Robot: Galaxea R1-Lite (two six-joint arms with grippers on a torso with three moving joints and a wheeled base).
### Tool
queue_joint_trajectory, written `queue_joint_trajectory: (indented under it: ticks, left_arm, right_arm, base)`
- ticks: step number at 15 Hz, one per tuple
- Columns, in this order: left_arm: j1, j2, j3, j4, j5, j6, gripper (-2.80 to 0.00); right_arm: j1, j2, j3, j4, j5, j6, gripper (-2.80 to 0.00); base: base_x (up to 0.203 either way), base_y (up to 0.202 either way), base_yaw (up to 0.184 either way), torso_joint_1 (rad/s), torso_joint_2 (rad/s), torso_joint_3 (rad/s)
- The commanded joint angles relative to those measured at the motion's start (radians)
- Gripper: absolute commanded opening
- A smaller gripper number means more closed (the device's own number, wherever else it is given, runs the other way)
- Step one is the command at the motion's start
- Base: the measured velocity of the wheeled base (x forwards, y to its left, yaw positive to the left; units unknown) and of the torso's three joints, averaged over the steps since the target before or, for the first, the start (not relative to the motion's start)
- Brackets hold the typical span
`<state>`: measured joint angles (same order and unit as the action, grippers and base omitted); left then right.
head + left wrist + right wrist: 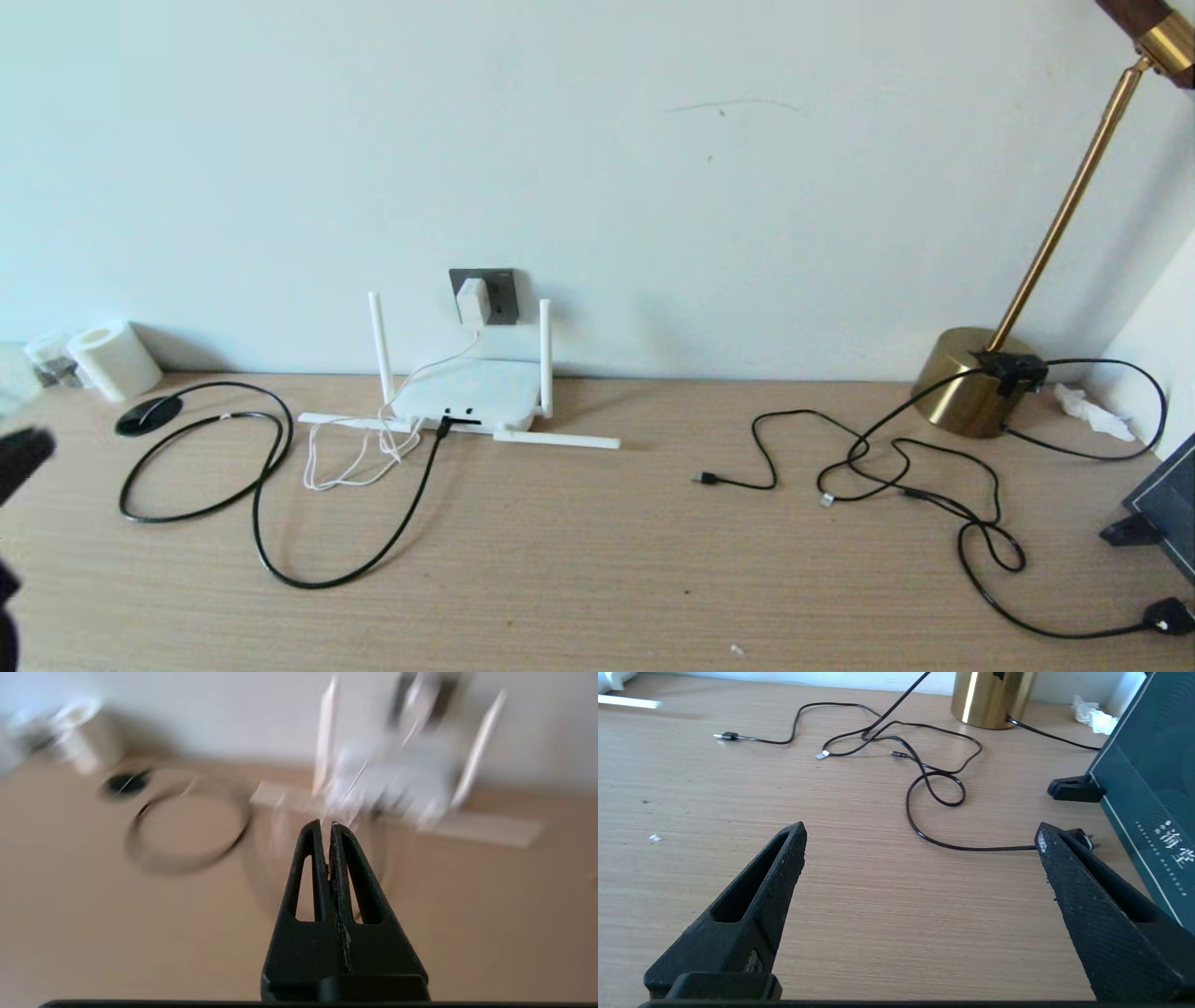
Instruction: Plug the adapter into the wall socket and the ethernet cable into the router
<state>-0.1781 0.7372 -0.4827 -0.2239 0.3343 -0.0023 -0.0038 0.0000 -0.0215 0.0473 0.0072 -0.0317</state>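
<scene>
Router [467, 390] sits well ahead of the left end effector [326, 826], pinched closed on nothing; right end effector [920, 835] gapes wide.

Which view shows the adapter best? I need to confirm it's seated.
The head view: the adapter sits sharply against the wall socket, above the router. The left wrist view shows only a motion-blurred white smear there; the right wrist view misses it entirely.
</scene>
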Motion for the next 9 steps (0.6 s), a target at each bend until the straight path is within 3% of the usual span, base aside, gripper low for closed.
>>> queue_joint_trajectory:
  ticks: [1, 2, 3, 6, 9]
  left_arm:
    - [0.076, -0.266, 0.184, 0.029, -0.006, 0.035, -2.80]
    - [0.101, -0.359, 0.315, 0.054, -0.051, 0.078, -2.80]
    - [0.123, -0.451, 0.406, 0.105, -0.141, 0.096, -2.80]
    - [0.163, -0.688, 0.460, 0.252, -0.334, 0.110, -2.80]
    - [0.178, -0.738, 0.482, 0.214, -0.362, 0.144, -2.80]
  right_arm:
    - [-0.001, 0.002, 0.000, 0.000, 0.000, -0.001, 0.00]
    - [-0.001, 0.002, 0.001, 0.000, 0.001, -0.003, 0.00]
    - [0.000, 0.002, 0.000, 0.000, 0.001, 0.000, 0.00]
    - [-0.001, 0.002, 0.000, 0.000, 0.000, 0.003, 0.00]
    - [0.000, 0.002, 0.000, 0.000, 0.000, 0.003, 0.00]
  base:
    - [0.000, 0.000, 0.000, 0.000, 0.00, 0.000]
    - [0.000, 0.000, 0.000, 0.000, 0.00, 0.000]
    - [0.000, 0.000, 0.000, 0.000, 0.00, 0.000]
    - [0.000, 0.000, 0.000, 0.000, 0.00, 0.000]
    - [0.000, 0.000, 0.000, 0.000, 0.00, 0.000]
